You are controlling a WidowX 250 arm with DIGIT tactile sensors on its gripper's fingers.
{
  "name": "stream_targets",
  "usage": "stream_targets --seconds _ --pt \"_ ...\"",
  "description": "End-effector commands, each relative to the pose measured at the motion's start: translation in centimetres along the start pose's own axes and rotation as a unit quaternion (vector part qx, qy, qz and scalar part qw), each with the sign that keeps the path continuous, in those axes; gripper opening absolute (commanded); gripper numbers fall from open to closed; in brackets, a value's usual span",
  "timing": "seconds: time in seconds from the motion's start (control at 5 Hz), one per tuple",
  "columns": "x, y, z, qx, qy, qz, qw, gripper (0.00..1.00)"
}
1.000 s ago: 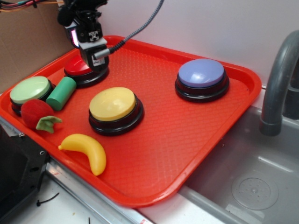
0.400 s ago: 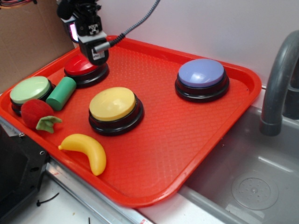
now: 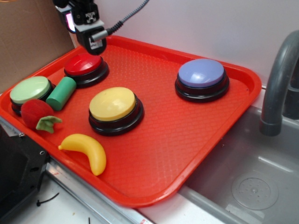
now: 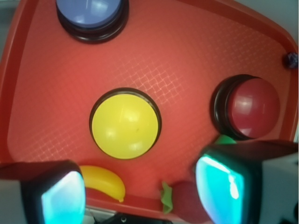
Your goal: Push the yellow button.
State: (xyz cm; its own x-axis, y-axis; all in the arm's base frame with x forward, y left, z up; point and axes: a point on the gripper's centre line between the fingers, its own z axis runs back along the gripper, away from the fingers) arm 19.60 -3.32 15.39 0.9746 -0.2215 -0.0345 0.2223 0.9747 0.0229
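The yellow button (image 3: 112, 103), a pale-yellow dome on a black round base, sits in the middle-left of the red tray (image 3: 187, 126). It shows in the wrist view (image 4: 124, 124) near the centre. My gripper (image 3: 89, 39) hangs in the air high over the tray's left part, in front of the red button (image 3: 83, 65), near the yellow button. In the wrist view the gripper (image 4: 140, 193) is open and empty, its two fingers wide apart.
A blue button (image 3: 201, 74) is at the tray's far right. A pale-green button (image 3: 30, 89), a green cylinder (image 3: 61, 93), a red toy strawberry (image 3: 38, 114) and a yellow toy banana (image 3: 86, 150) lie at the left front. A sink (image 3: 252, 186) and faucet (image 3: 278, 79) are on the right.
My gripper has risen a little and moved slightly back and left. The buttons and toys have not moved.
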Motion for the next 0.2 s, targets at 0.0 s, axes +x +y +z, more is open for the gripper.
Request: stream_targets --seconds 0.0 --pt "0.16 -0.17 2.47 0.004 -0.055 0.011 0.998 1.00"
